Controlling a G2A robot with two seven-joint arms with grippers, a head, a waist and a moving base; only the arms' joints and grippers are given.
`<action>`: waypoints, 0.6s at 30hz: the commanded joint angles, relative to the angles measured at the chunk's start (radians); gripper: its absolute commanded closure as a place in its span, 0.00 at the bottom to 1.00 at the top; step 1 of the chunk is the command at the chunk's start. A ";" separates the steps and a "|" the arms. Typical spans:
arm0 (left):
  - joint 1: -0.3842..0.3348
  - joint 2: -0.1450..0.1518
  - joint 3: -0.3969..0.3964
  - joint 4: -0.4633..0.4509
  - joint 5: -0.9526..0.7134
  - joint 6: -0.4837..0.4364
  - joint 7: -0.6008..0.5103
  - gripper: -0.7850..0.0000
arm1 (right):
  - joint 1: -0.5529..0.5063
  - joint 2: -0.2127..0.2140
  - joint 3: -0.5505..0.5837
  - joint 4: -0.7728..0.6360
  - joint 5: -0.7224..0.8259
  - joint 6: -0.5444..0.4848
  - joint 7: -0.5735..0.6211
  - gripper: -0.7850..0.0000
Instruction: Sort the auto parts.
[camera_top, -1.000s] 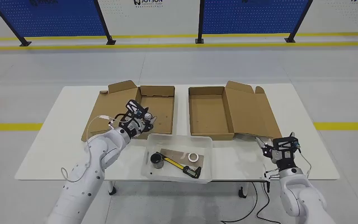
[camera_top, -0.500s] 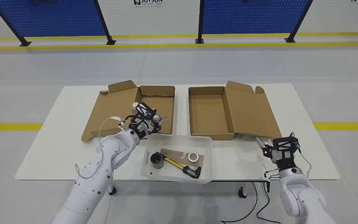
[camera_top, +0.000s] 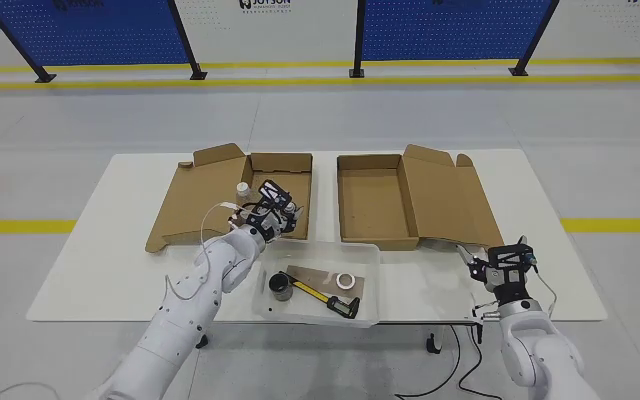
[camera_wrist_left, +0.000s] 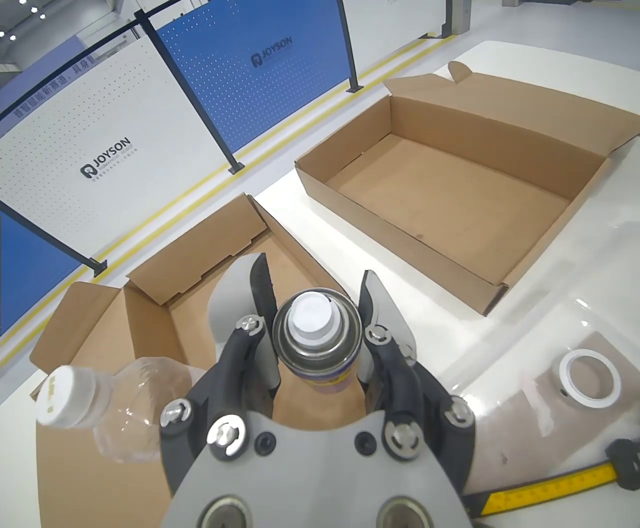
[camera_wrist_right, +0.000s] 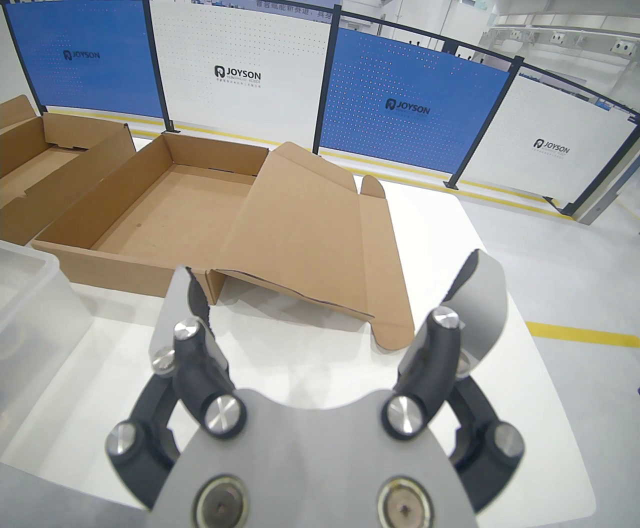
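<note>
One spray can (camera_wrist_left: 317, 332), axis upright, sat clamped in the left pincer (camera_wrist_left: 314, 275) above the left box (camera_wrist_left: 150, 287) floor, just beside a bottle (camera_wrist_left: 125, 400); the right pincer (camera_wrist_right: 330, 272) gaped wide, well apart.

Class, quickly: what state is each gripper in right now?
Left gripper: closed on a spray can.
Right gripper: open, empty.
</note>
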 joint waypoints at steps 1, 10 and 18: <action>-0.015 -0.006 0.013 0.025 0.011 0.006 0.006 1.00 | 0.000 0.000 0.000 0.000 0.000 0.000 0.000 0.00; -0.048 -0.027 0.051 0.112 0.037 0.016 0.035 1.00 | 0.000 0.000 0.000 0.000 0.000 0.000 0.000 0.00; -0.059 -0.038 0.062 0.161 0.045 0.017 0.050 1.00 | 0.000 0.000 0.000 0.000 0.000 0.000 0.000 0.00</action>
